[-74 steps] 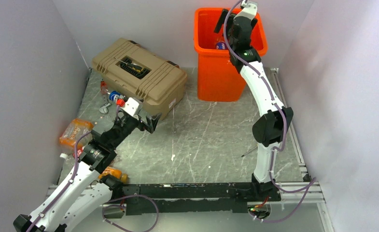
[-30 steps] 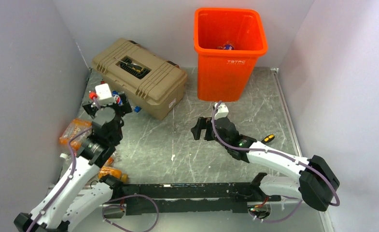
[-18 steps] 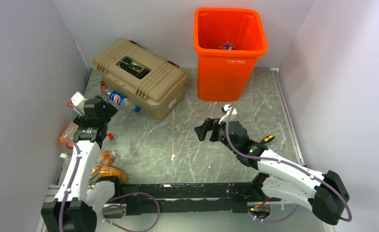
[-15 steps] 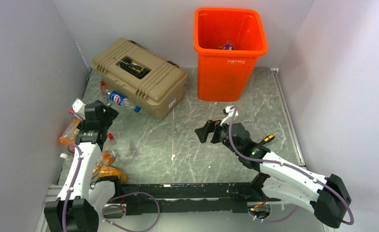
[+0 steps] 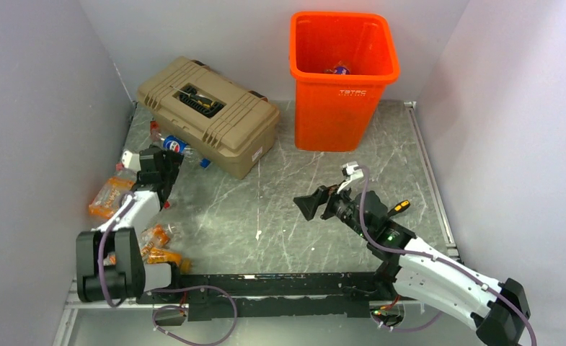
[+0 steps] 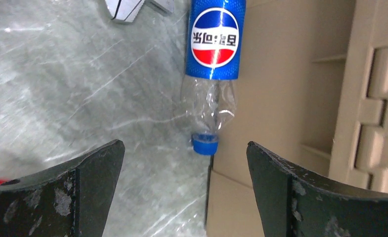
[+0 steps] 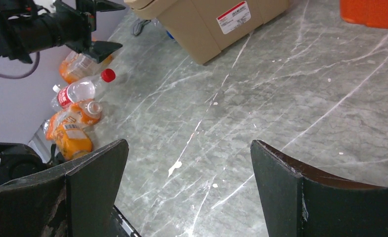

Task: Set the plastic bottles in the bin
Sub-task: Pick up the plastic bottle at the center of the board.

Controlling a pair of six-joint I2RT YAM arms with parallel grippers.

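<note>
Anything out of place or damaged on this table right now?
Yes. The blue-labelled bottle lying beside the tan toolbox has a crumpled neck, and a small yellow-and-black item lies alone on the right side; what it is cannot be told.

The counter [image 5: 280, 216] looks like grey-green stone, smooth with a soft sheen, veined and scratched white. At 12 o'clock the bin [image 5: 337, 108] is smooth, glossy orange plastic. At 10 o'clock the toolbox [image 5: 215, 122] is matt tan plastic, ribbed, with a paper-like sticker [image 7: 231, 16] on one side. The bottle [image 6: 212, 69] beside it is clear, crumpled plastic with a glossy blue label and a ridged blue cap [image 6: 204, 144]. The jaws of the left gripper [image 6: 183, 145] are matt black, scuffed grey.
</note>
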